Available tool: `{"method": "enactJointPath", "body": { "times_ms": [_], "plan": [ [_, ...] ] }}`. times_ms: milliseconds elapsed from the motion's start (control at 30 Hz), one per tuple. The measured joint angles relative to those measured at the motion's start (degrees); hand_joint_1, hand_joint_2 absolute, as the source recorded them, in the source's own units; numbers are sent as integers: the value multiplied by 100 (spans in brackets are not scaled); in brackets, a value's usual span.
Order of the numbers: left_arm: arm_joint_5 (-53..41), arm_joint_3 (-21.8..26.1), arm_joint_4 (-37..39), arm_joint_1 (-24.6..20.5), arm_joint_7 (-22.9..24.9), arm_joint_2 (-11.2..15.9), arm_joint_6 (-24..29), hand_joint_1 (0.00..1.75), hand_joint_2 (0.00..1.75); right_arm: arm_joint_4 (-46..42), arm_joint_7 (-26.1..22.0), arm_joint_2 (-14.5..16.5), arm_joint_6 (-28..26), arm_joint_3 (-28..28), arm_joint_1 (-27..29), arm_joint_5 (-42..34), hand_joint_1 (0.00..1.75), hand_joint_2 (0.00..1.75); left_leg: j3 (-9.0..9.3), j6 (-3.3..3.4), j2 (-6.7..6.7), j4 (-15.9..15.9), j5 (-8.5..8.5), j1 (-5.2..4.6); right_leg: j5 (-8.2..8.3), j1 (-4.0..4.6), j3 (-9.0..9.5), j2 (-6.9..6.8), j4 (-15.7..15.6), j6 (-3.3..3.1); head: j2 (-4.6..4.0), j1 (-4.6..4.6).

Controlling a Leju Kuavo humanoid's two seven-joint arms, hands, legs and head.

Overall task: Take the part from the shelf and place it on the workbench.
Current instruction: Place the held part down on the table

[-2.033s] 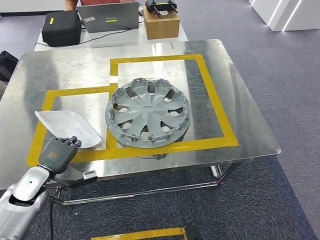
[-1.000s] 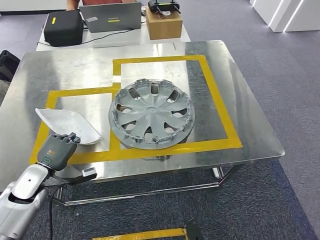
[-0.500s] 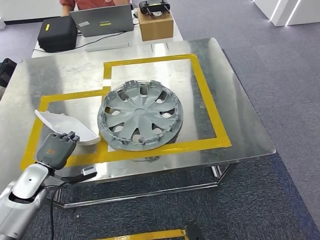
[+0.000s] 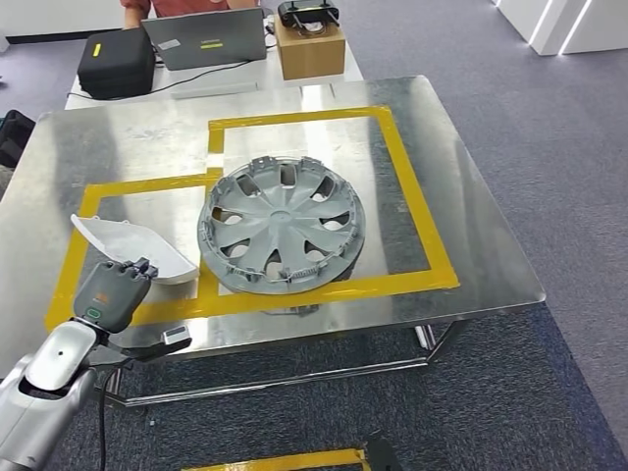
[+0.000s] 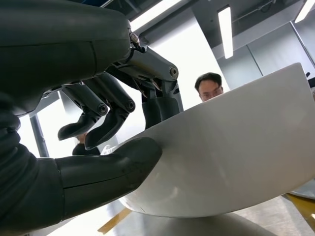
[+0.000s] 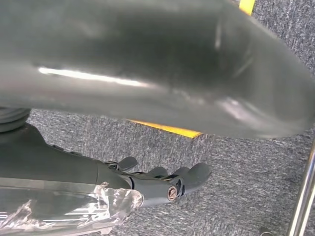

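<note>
A white curved plastic part [image 4: 133,245] lies in the left yellow-taped box of the steel workbench [image 4: 459,196]. My left hand [image 4: 111,294] grips its near edge. In the left wrist view the thumb [image 5: 108,164] presses under the white part [image 5: 230,152] and the dark fingers [image 5: 111,103] curl over its top. My right hand [image 6: 163,184] hangs over grey carpet with its fingers stretched out and nothing in them.
A grey wheel cover [image 4: 282,224] fills the right taped box, close beside the white part. Behind the bench a table holds a laptop [image 4: 207,37], a black case [image 4: 116,61] and a cardboard box [image 4: 309,47]; a person [image 4: 185,8] sits there. Yellow tape [image 4: 274,459] marks the floor.
The camera has swayed a little, shifting the whole scene sideways. My left hand stays on the white part's near edge, and the part keeps its place in the left taped box.
</note>
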Motion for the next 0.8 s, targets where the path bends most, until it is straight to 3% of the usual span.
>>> {"method": "enactJointPath", "body": {
  "times_ms": [100, 200, 233, 333, 800],
  "plan": [
    [5, -3, 0, -9, -10, -4, 5, 175, 175, 0, -14, 0, 0, -5, 0, -1, 0, 0, -1, 8, 0, 0, 1, -3, 9, -3, 5, 1, -15, 11, 1, 1],
    [7, -7, 0, -23, -10, -8, 43, 44, 175, 0, -19, 0, -2, -11, 1, -1, 0, 0, -2, 14, 0, 1, 2, -6, 14, -7, 8, 1, -21, 18, 0, 1],
    [7, -8, 0, -27, -10, -9, 64, 0, 131, 0, -21, 0, -2, -16, 1, 0, 0, 0, -2, 16, 0, 1, 2, -8, 14, -8, 8, 1, -23, 19, 0, 1],
    [13, -13, 0, -36, -11, -9, 107, 0, 0, 0, -35, 0, -3, -35, 1, 3, 0, 0, -2, 17, 0, 1, 2, -9, 15, -10, 9, 1, -24, 20, 1, 0],
    [72, -15, 11, -71, -117, -9, 100, 0, 0, 0, -61, 0, -9, -64, 7, 21, 0, 0, -3, 19, 0, 2, 2, -10, 17, -12, 9, 1, -25, 22, 1, -1]
  ]
}}
